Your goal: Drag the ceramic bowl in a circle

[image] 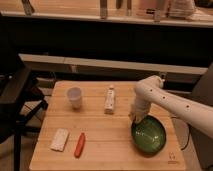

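The ceramic bowl [149,136] is wide, shallow, glossy green with a dark rim. It sits on the wooden table [100,125] at the front right. My white arm [170,102] reaches in from the right, and my gripper [135,118] points down at the bowl's far left rim, touching or just over it. The fingertips are hidden behind the wrist and the rim.
A small translucent whitish cup [74,97] stands at the back left. A white bottle [109,99] lies at the back middle. A white packet [59,139] and an orange-red carrot-like item [79,145] lie at the front left. Dark chairs stand to the left.
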Robot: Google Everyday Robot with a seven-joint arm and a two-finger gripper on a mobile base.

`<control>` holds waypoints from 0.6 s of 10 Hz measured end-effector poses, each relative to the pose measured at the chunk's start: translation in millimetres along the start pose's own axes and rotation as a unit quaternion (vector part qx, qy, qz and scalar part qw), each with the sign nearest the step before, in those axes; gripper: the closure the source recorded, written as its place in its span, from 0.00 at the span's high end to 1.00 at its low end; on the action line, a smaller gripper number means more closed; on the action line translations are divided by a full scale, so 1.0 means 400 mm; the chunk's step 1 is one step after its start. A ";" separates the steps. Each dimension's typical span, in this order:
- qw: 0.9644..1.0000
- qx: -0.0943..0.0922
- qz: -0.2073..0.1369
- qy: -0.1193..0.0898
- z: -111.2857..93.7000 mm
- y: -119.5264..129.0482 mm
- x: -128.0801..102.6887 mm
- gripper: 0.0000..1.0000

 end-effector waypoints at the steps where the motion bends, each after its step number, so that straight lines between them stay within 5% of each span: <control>1: 1.000 0.001 -0.004 0.000 -0.005 0.005 0.004 0.00; 6: 1.000 0.003 -0.018 -0.002 -0.018 0.034 0.027 0.00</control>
